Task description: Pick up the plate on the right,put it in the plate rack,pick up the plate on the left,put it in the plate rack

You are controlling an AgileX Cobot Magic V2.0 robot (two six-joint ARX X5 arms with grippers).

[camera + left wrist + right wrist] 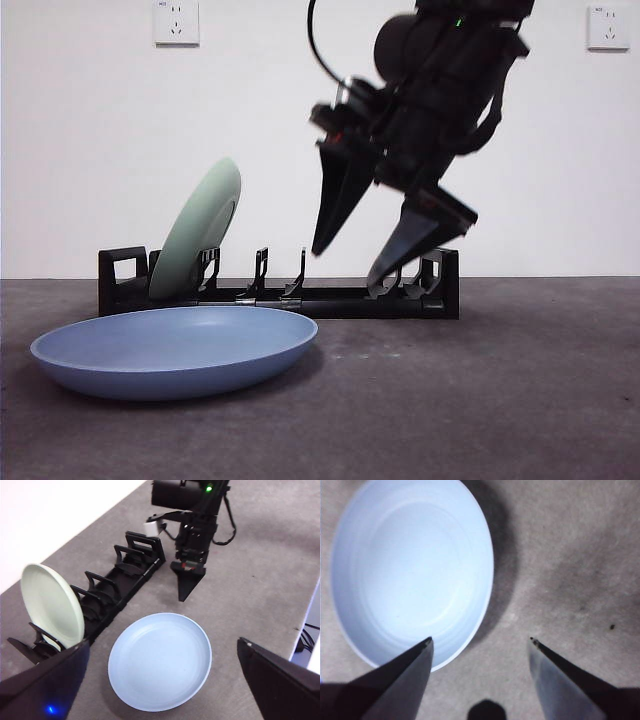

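A pale green plate (200,235) (52,605) stands tilted in the left end slot of the black plate rack (340,300) (125,575). In front of the rack, a blue plate (175,350) (160,660) (410,570) lies flat on the grey table. My right gripper (345,270) (480,640) hangs open and holds nothing, above the table just to the right of the blue plate's rim and in front of the rack's right half. High above the blue plate, my left gripper (162,645) is open wide and holds nothing.
A white wall with two sockets (176,22) (608,27) rises behind the rack. In the left wrist view the table's edge (311,610) runs past the right arm, with cables beyond it. Bare grey tabletop (500,390) lies to the right of the blue plate.
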